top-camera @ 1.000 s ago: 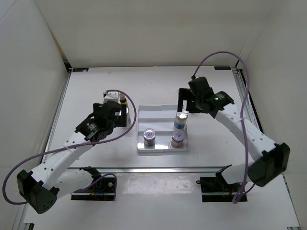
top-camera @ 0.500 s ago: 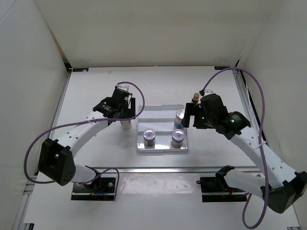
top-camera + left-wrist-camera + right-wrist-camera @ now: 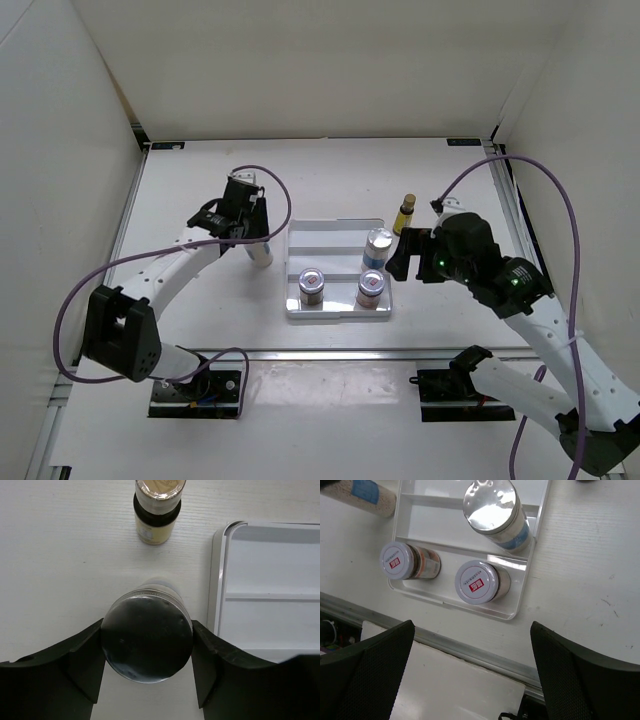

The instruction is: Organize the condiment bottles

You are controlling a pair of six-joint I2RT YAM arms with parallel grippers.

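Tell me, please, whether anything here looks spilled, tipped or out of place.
Nothing looks spilled or toppled. Three bottles are off the tray: the white cylinder gripped by the left gripper just left of it, a yellow bottle beyond that, and another yellow bottle right of the tray.

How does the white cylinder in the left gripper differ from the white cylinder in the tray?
The held cylinder is clamped in the left gripper, with a finger against each side of its lid. The tray cylinder has no gripper on it. The held cylinder is outside the tray, off its left edge, while the tray cylinder stands inside it at the right end. Both have white bodies and silvery lids.
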